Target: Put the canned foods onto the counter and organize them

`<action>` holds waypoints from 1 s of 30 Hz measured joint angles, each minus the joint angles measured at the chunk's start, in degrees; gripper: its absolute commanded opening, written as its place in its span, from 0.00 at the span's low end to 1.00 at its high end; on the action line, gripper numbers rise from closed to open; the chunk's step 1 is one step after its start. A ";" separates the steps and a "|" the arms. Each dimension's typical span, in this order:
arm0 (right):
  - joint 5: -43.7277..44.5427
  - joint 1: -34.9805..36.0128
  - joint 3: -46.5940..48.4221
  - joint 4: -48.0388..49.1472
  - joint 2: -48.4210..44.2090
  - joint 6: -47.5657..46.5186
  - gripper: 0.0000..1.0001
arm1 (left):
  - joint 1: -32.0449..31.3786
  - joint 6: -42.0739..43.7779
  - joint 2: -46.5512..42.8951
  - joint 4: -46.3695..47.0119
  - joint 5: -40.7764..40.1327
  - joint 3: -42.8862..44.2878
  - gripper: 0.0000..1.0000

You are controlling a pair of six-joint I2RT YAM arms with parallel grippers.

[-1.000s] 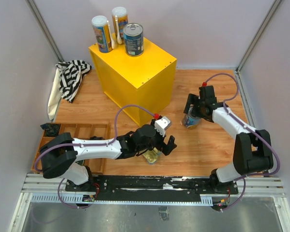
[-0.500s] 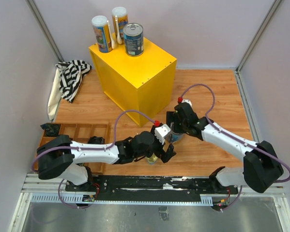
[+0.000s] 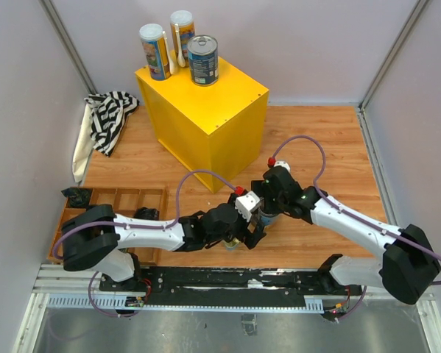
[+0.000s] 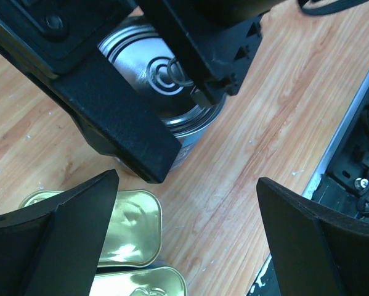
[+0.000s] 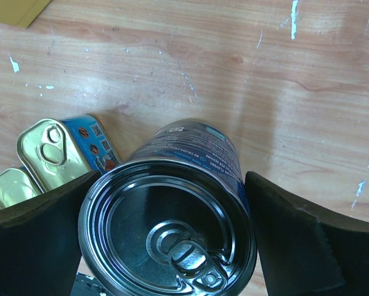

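Three cans are up on the yellow counter (image 3: 216, 99): the first tall can (image 3: 154, 51), the second tall can (image 3: 181, 29) and a blue can (image 3: 202, 60). Three more wait low down by the bench (image 3: 316, 140). My right end effector (image 5: 166, 246) is open around the other blue can (image 5: 187, 157) (lifted or standing, I cannot tell). My left end effector (image 4: 187, 185) is spread wide and holds nothing. It is just above one gold tin (image 4: 125, 225) and the other gold tin (image 4: 141, 285). I think I am halfway.

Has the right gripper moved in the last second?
Yes. The right gripper, open around the can, moved left and toward the near edge, ending closer to the front corner of the counter.
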 measured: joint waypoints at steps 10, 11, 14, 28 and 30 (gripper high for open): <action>0.22 0.00 0.00 -5.01 -2.99 -0.35 0.98 | -0.94 0.04 4.72 0.02 -0.72 2.75 0.99; 0.39 0.00 0.00 -5.33 -3.43 -0.44 0.98 | -1.01 0.04 4.98 0.11 -0.72 3.15 0.99; 1.38 0.00 0.09 -6.32 -4.33 -0.63 0.98 | -1.11 0.11 5.92 0.33 -0.72 4.17 0.99; 8.50 -0.07 7.78 -9.57 -8.13 -3.69 0.98 | -1.22 2.36 10.62 1.20 0.37 8.31 0.99; 9.49 -0.22 7.85 -9.68 -9.46 -3.74 0.98 | -1.22 3.06 11.17 1.25 0.39 8.81 0.99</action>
